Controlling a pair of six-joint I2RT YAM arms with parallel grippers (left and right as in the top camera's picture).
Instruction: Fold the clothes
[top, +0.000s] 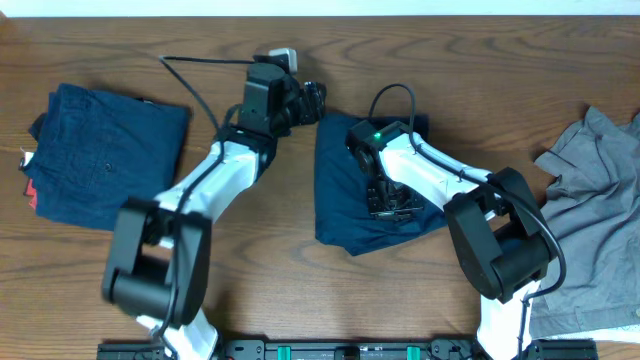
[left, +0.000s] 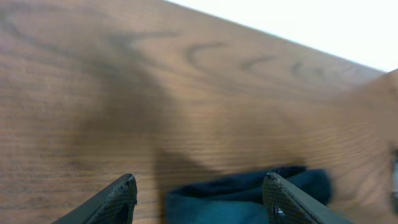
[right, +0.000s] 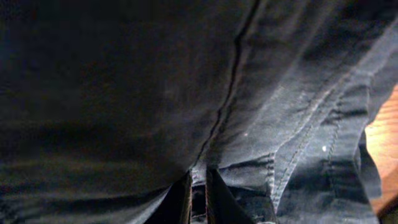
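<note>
Dark navy shorts (top: 338, 190) lie bunched at the table's middle. My right gripper (top: 392, 205) is down on them; in the right wrist view its fingers (right: 198, 182) are shut on a seamed fold of the navy fabric (right: 124, 93), which fills the view. My left gripper (top: 310, 100) is open and empty at the shorts' far left corner. In the left wrist view its fingertips (left: 199, 178) straddle the edge of the navy cloth (left: 236, 202) without touching it. A second pair of navy shorts (top: 105, 155) lies folded at the far left, with a red-and-white label (top: 28, 187).
A grey garment (top: 590, 200) lies crumpled at the right edge of the wooden table (top: 260, 250). A black cable (top: 200, 65) runs along the back by the left arm. The table's far edge (left: 280, 34) shows in the left wrist view.
</note>
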